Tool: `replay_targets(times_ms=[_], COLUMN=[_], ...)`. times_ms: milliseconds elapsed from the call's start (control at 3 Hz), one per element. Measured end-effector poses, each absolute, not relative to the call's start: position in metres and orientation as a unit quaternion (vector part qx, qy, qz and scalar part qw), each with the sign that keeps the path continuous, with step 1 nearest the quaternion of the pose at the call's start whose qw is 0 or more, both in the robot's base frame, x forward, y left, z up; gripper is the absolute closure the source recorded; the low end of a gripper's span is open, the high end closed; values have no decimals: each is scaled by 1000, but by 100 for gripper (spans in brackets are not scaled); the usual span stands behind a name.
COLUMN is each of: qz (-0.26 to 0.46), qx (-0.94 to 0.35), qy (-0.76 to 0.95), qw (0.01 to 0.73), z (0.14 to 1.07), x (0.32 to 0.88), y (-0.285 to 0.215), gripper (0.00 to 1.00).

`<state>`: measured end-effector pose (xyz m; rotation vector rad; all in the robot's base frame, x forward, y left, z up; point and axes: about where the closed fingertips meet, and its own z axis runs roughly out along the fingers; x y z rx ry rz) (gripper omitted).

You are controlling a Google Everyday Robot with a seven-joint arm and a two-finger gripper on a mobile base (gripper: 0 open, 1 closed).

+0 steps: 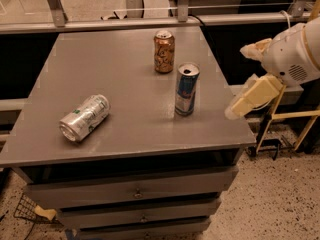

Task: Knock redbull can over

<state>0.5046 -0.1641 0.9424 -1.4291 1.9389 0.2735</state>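
Observation:
The redbull can (pixel 186 89) is slim, blue and silver, and stands upright with its top opened, right of the middle of the grey table (pixel 125 74). My gripper (pixel 238 82) hangs in the air just off the table's right edge, to the right of the can and about level with it. It is open and empty, one cream finger above and one below, and it does not touch the can. The white arm (pixel 296 54) comes in from the right edge of the view.
An orange-gold can (pixel 164 51) stands upright just behind the redbull can. A silver-and-green can (pixel 84 117) lies on its side at the front left. The table has drawers (pixel 135 191) below. A rail (pixel 150 20) runs behind it. Yellow frame legs (pixel 280 119) stand on the floor at the right.

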Motion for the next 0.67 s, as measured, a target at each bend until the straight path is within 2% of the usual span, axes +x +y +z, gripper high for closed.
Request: replay_targets(times_ms=[667], qz=[136], qx=[-538], qy=[742], qw=[376], z=[933], x=[517], y=[-151], gripper=[0])
